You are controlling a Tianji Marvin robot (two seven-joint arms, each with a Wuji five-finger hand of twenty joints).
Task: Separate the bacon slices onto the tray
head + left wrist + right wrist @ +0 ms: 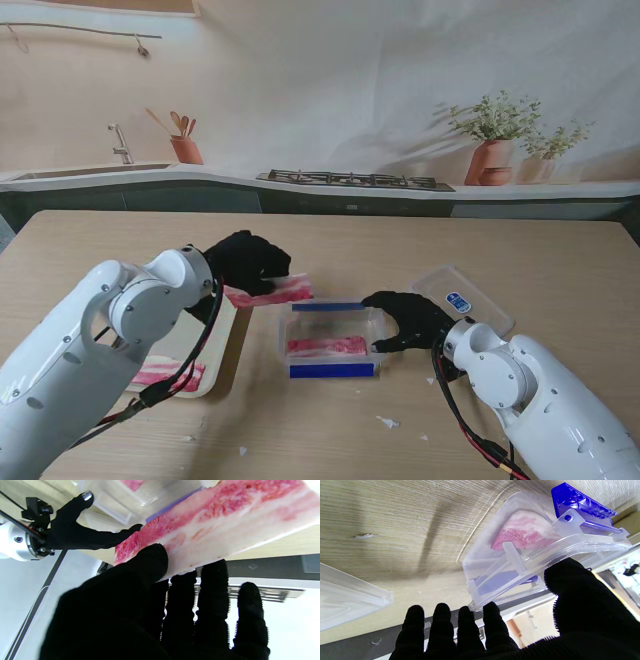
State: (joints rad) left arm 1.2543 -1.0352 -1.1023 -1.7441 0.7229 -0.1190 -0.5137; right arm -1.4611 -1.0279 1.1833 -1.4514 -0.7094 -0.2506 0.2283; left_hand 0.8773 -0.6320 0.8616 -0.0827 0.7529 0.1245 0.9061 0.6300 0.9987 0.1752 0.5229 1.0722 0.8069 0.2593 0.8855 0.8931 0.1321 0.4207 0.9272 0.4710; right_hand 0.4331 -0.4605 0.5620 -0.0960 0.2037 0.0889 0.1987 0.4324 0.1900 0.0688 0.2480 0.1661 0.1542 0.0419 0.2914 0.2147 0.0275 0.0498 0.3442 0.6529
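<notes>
A wooden table (330, 240) is carrying a clear container (332, 341) touching the right hand (408, 318), its lid (462, 297) just beyond that hand, and a tray (222, 352) under the left hand (243, 262).

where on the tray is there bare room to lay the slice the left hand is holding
The tray shows bare room at its far end, under the left hand holding the slice. Its near end is crowded: a slice lies there.

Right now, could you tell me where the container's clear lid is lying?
In the stand's view the clear lid lies flat on the table, right of the container, just beyond the right hand.
</notes>
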